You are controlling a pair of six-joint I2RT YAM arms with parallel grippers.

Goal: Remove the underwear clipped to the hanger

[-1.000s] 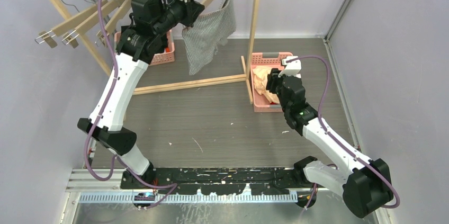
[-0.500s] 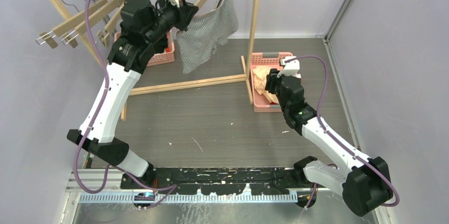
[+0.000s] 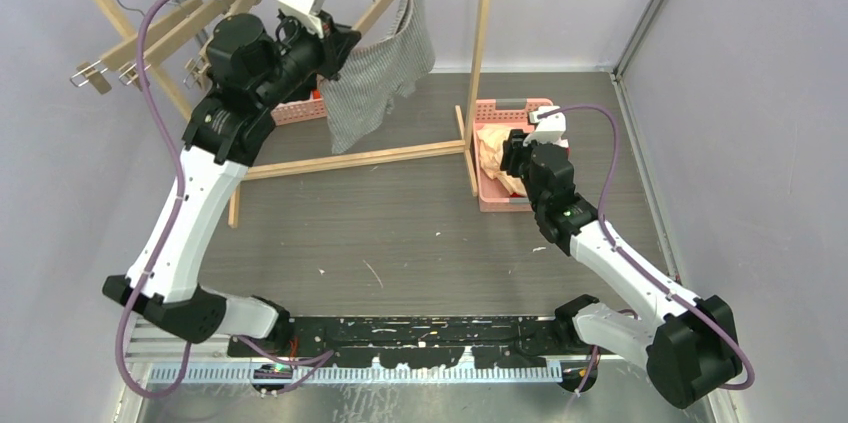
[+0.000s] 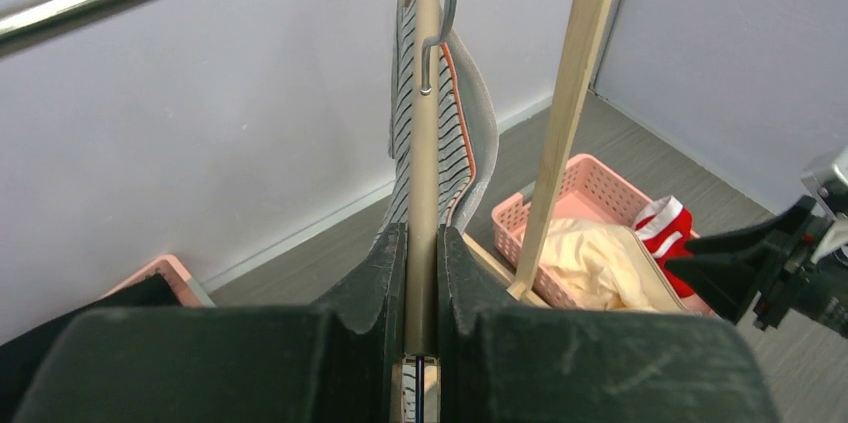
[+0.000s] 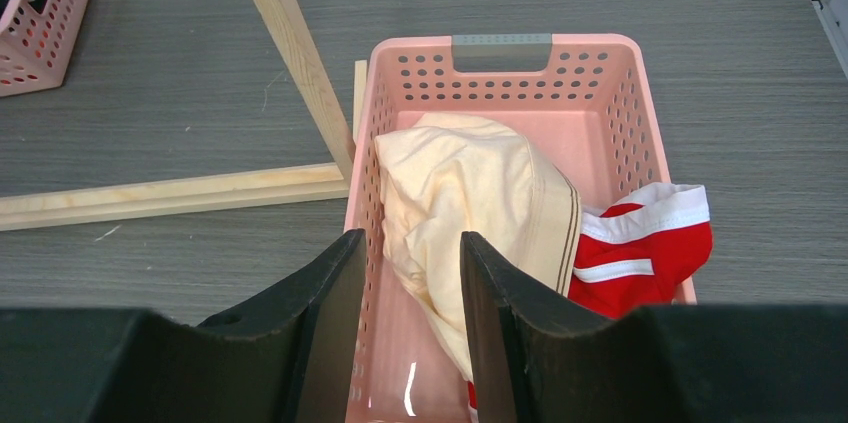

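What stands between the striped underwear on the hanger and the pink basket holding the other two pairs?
The rack's wooden post stands between the striped underwear, on the hanger clamped by the left gripper, and the pink basket. The right gripper also hangs open over it. Nothing else visible blocks the way.

The grey table [image 3: 400, 233] carries a wooden rack [image 3: 350, 159], a right pink basket [image 3: 490, 108], a left pink basket [image 3: 297, 111]

My left arm [image 3: 190, 213] stretches high, left gripper [image 4: 421, 243] pinched tight on the hanger [image 4: 428, 133]. My right arm [image 3: 620, 263] bends low, right gripper [image 5: 412, 253] tilted down, fingers parted
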